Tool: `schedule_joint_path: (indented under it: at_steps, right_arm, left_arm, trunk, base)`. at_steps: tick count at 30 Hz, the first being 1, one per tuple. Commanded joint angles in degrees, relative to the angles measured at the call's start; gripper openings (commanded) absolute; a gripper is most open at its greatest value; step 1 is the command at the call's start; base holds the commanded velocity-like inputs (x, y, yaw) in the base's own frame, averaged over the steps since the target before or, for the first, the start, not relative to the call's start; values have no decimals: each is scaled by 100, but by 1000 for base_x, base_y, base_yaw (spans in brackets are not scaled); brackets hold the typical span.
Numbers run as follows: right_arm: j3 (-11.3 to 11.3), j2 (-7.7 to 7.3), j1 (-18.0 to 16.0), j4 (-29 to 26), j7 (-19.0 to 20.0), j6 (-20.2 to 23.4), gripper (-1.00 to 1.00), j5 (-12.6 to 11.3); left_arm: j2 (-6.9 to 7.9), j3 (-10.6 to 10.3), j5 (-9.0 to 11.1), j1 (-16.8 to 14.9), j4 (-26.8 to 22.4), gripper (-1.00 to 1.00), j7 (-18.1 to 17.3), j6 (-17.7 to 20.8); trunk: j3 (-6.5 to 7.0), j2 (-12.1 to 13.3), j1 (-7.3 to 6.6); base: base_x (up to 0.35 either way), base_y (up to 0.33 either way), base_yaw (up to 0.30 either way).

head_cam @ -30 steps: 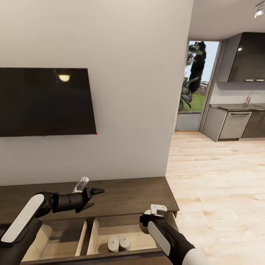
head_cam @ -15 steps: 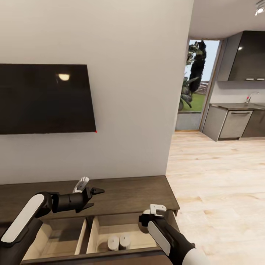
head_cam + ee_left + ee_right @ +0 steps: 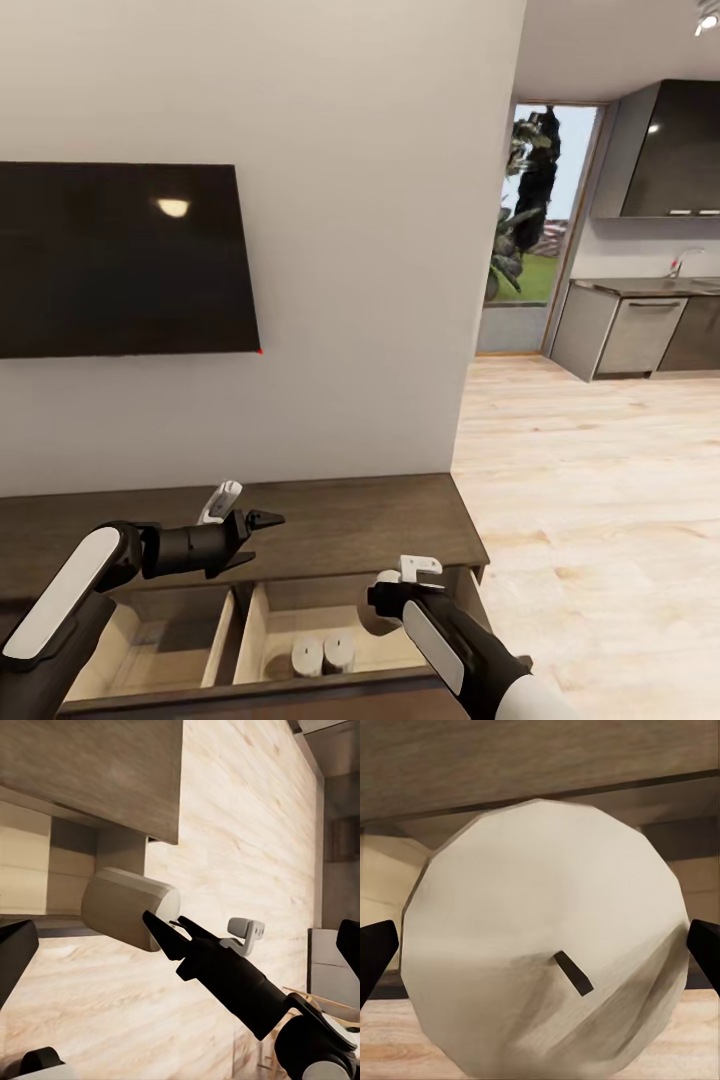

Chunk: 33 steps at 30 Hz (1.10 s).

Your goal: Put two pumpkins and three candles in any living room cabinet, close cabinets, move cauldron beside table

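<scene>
A white candle (image 3: pixel 544 945) is held clamped in the right gripper (image 3: pixel 161 930) over the open cabinet (image 3: pixel 350 525) drawer (image 3: pixel 330 625), while the left gripper (image 3: pixel 262 535) is spread, empty, above the cabinet top.

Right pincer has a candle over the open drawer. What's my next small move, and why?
Probably lower the right pincer a little into the dark-brown wooden cabinet's open drawer, then release. It grips the pale cylindrical candle above the compartment where two white candles already stand upright, and there looks to be free space beside them.
</scene>
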Motion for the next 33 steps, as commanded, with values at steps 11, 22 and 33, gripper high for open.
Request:
schedule_joint_path:
  at_steps: [11, 22, 33]
  right_arm:
    - [22, 5, -6, 0, -367, 14, -100, -44]
    - [22, 6, -6, 0, -587, 6, -100, -43]
    - [28, 0, -6, -7, -571, -29, -100, -43]
  left_arm:
    - [-6, -13, 62, -5, -5, 100, 60, -4]
    - [-19, -122, 62, -5, -11, 100, 60, -4]
    - [3, -129, 69, -5, -14, 100, 60, -4]
  trunk:
    - [-204, -447, 242]
    - [-402, -888, 484]
    - [-599, -1329, 725]
  base:
    - [0, 0, 0]
    - [0, 0, 0]
    - [0, 0, 0]
